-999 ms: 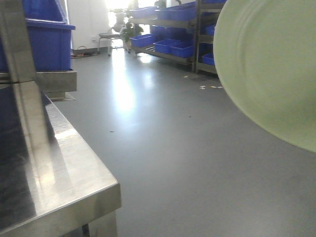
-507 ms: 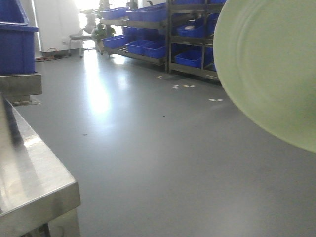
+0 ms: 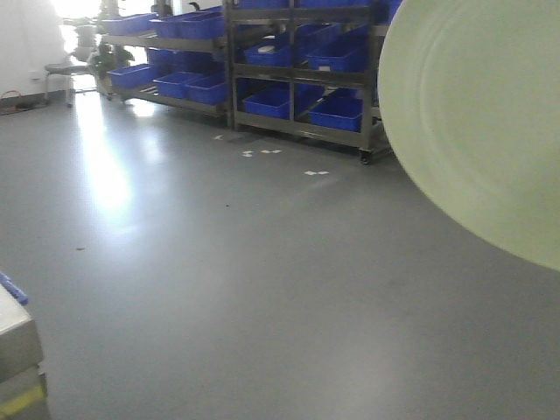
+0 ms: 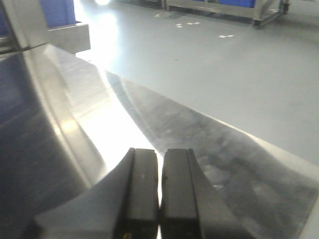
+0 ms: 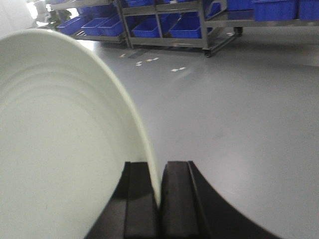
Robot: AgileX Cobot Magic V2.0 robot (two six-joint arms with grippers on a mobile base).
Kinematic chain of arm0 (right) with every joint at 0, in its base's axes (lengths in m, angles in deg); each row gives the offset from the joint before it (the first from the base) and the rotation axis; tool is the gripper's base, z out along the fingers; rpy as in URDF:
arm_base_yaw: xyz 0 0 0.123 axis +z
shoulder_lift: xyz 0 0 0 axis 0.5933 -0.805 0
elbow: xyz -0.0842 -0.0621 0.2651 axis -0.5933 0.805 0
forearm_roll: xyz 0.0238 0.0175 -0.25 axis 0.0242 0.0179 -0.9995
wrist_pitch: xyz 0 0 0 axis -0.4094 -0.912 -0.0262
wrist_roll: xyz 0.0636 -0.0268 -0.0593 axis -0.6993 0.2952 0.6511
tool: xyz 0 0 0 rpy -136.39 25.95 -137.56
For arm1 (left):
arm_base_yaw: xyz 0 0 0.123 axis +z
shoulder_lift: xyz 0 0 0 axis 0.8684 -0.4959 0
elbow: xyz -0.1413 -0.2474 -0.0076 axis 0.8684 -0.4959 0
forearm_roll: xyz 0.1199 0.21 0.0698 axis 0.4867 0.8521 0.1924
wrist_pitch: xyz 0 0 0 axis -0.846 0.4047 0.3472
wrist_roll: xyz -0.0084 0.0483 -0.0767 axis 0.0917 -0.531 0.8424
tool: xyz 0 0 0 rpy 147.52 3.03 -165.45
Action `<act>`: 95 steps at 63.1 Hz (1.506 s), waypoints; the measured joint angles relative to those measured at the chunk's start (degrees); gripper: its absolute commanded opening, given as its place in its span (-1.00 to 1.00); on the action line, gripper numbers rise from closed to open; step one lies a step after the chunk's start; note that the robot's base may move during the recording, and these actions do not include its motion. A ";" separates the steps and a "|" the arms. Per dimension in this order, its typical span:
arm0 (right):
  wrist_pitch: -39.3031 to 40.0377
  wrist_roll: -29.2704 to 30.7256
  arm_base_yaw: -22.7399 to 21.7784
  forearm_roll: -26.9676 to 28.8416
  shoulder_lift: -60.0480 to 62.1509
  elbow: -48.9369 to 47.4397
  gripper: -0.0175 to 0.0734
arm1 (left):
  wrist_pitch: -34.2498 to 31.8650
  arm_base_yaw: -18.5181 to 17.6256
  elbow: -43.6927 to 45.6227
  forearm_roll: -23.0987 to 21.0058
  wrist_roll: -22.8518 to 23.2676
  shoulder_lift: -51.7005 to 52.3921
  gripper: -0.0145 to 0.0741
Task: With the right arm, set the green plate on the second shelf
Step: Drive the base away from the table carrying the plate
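Note:
The green plate [image 3: 481,122] fills the right side of the front view, held up on edge above the floor. In the right wrist view the green plate [image 5: 60,139] covers the left half, and my right gripper [image 5: 158,172] is shut on its rim, one black finger on each face. My left gripper [image 4: 160,159] is shut with nothing between its fingers, hovering over a steel tabletop [image 4: 209,149]. The second shelf of the task cannot be picked out in these views.
A metal rack [image 3: 297,79] with several blue bins stands at the far side of the grey floor [image 3: 245,289]. A steel table corner [image 3: 17,350] shows at the front view's lower left. A blue bin [image 4: 57,12] sits behind the left gripper's table.
The front view has swung to the right: the steel table slid out to the left edge and the blue-bin rack came nearer the middle. The plate keeps its place in the view.

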 measured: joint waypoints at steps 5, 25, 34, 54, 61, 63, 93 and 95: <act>0.00 0.00 0.00 0.00 0.00 0.00 -0.51 | 0.00 0.00 0.00 0.00 0.00 0.00 -0.39; 0.00 0.00 0.00 0.00 0.00 0.00 -0.51 | 0.00 0.00 0.00 0.00 0.00 0.00 -0.39; 0.00 0.00 0.00 0.00 0.00 0.00 -0.51 | 0.00 0.00 0.00 0.00 0.00 0.00 -0.39; 0.00 0.00 0.00 0.00 0.00 0.00 -0.51 | 0.00 0.00 0.00 0.00 0.00 0.00 -0.39; 0.00 0.00 0.00 0.00 0.00 0.00 -0.51 | 0.00 0.00 0.00 0.00 0.00 0.00 -0.39; 0.00 0.00 0.00 0.00 0.00 0.00 -0.51 | 0.00 0.00 0.00 0.00 0.00 0.00 -0.39; 0.00 0.00 0.00 0.00 0.00 0.00 -0.51 | 0.00 0.00 0.00 0.00 0.00 0.00 -0.39; 0.00 0.00 0.00 0.00 0.00 0.00 -0.51 | 0.00 0.00 0.00 0.00 0.00 0.00 -0.39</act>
